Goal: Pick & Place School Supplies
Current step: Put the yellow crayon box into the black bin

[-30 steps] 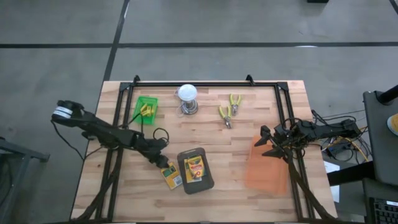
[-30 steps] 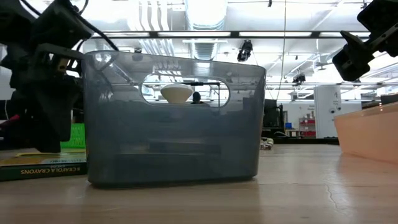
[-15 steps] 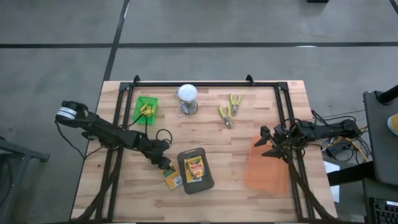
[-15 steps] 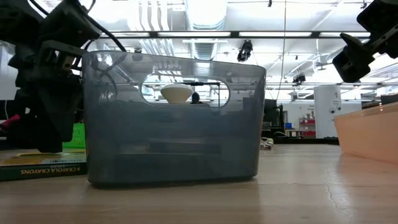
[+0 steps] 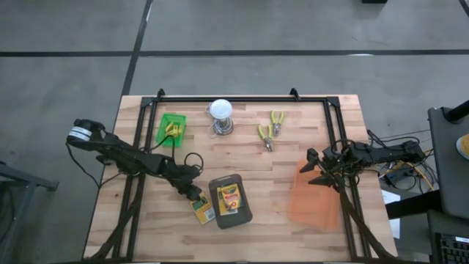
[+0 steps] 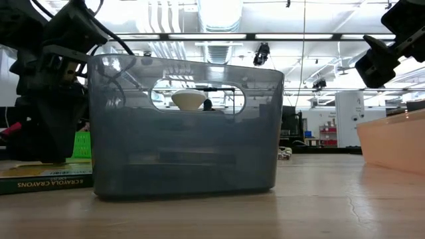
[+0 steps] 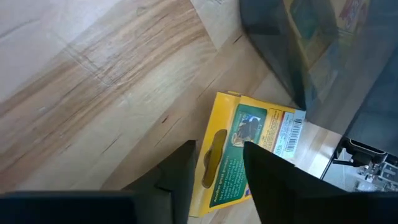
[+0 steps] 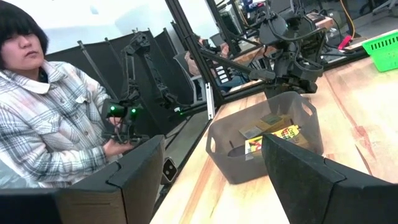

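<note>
One green-and-yellow crayon box (image 5: 203, 209) lies flat on the table just left of the grey bin (image 5: 248, 214). Another crayon box (image 5: 229, 196) lies inside that bin. My left gripper (image 5: 193, 192) is open and points down over the loose box (image 7: 249, 140). In the left wrist view its fingers stand over that box's end. The low view puts my left gripper (image 6: 50, 158) right at the box's (image 6: 40, 174) top face. Yellow stick pieces (image 5: 174, 130) lie in a green basket. My right gripper (image 5: 314, 169) waits open over the orange bin (image 5: 315, 196). My left gripper comes at the loose crayon box from above, with its fingertips (image 6: 58, 159) level with the box's top face (image 6: 73, 167). I cannot tell whether they touch it. The box lies flat on the table.
A white bulb on a metal base (image 5: 221, 114) and yellow-handled pliers (image 5: 271, 128) lie toward the far edge. A black frame rail (image 5: 242, 97) rings the table. In the right wrist view a person (image 8: 56, 118) sits beyond the table's left edge, holding a small control arm.
My left arm has edged slightly toward the grey bin while its gripper stays over the loose crayon box.
</note>
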